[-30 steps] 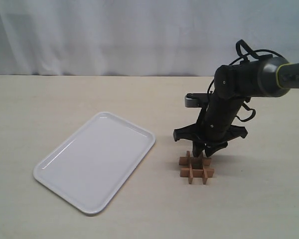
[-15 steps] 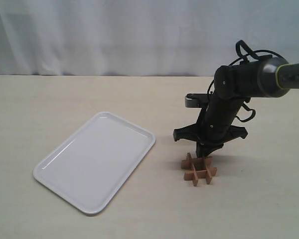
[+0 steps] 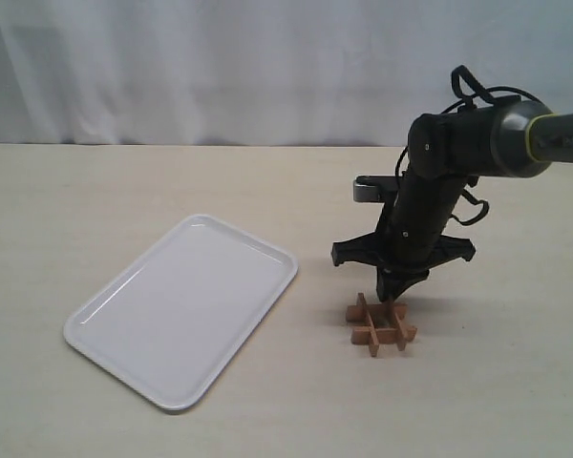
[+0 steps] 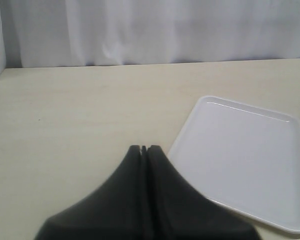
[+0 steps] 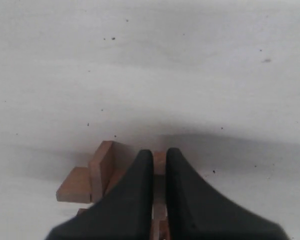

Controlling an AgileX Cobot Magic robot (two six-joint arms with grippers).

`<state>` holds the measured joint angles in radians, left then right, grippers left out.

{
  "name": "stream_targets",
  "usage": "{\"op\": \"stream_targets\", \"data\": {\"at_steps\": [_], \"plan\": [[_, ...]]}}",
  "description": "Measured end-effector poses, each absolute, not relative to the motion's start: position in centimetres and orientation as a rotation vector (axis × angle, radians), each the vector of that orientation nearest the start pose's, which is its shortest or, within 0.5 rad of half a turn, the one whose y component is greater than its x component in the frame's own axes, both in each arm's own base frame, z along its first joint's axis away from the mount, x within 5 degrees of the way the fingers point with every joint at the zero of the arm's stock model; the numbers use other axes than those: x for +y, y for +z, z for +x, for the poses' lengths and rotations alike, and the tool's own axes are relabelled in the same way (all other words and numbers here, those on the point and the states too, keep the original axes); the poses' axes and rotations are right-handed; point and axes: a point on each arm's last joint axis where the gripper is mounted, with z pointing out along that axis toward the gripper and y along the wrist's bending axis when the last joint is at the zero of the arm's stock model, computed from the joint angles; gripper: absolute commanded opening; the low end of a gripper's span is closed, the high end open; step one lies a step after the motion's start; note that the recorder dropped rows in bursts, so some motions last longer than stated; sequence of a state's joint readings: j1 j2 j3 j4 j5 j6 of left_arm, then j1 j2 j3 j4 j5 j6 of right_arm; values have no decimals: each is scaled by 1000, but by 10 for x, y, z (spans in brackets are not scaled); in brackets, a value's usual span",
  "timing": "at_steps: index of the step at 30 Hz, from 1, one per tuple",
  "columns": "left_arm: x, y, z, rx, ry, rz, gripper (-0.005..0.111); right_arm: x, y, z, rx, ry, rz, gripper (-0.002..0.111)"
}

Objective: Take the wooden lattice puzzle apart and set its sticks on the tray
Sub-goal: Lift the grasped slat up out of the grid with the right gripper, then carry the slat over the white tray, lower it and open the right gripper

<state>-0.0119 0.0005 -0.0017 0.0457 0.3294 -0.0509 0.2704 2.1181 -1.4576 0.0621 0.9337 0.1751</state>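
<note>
1. The right gripper (image 3: 394, 298) is pinched together on the far end of one stick (image 3: 395, 318) of the wooden lattice puzzle (image 3: 380, 326). In the right wrist view its two black fingers (image 5: 140, 175) stand almost touching, with only a sliver of wood showing in the narrow slot between them.
2. The left gripper (image 4: 143, 148) has its fingers pressed tight together and holds nothing. It hangs over bare table just beside the tray's corner, and the exterior view does not show it.
3. The puzzle sits on the table to the right of the tray (image 3: 186, 305), clearly apart from it, and is in one piece as a hash-shaped grid. One pair of sticks runs roughly across the exterior view with a slight slant. The other pair, which includes the gripped stick, runs from far to near and leans a little rightward toward the camera. Whether the grid lies fully flat on the table cannot be told.
4. The tray lies flat with its long axis on a diagonal — near-left to far-right.
5. The right arm enters from the right edge of the exterior view and bends at the elbow. Its dark forearm drops steeply and leans leftward — the gripper points almost straight down onto the puzzle, with its black side wings spread level above the grid
</note>
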Motion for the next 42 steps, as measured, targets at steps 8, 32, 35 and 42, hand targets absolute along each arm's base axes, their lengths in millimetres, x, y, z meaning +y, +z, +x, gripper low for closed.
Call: {"op": "stream_targets", "data": {"at_steps": [8, 32, 35, 42], "plan": [[1, 184, 54, 1813, 0, -7, 0, 113, 171, 389, 3011, 125, -94, 4], [1, 184, 54, 1813, 0, -7, 0, 152, 270, 404, 2681, 203, -361, 4], [1, 184, 54, 1813, 0, -7, 0, 174, 278, 413, 2650, 209, -445, 4], [1, 184, 54, 1815, 0, -7, 0, 219, 267, 432, 2658, 136, -661, 4]]}}
